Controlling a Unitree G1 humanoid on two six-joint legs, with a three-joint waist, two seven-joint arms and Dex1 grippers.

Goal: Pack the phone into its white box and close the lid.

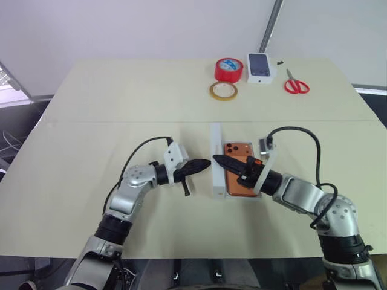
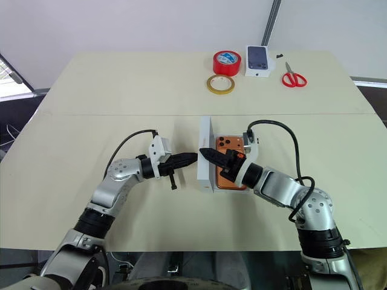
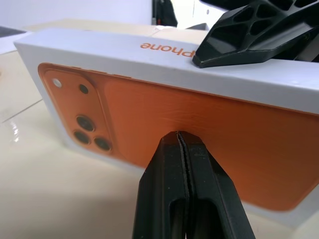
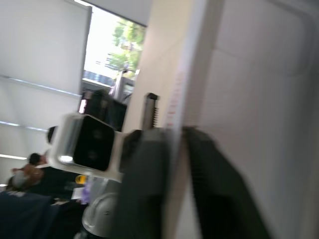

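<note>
Near the counter's (image 1: 91,109) middle the lid (image 1: 216,162) stood on its long edge, upright, at nine o'clock of the phone (image 1: 233,172) — whose middle lay partly hidden under the right arm. The white tray that held the phone could be made out. One black finger of the right claw (image 1: 219,161) sat on each side of the lid's upper wall, loosely pinching it. From nine o'clock the left claw (image 1: 204,164), fingers pressed together on nothing, pointed at the lid's orange printed face — touching or just short, hard to tell. Far off at twelve o'clock lay red tape (image 1: 228,69), a tan tape ring (image 1: 223,91), a small white box (image 1: 260,66) and scissors (image 1: 295,83).
</note>
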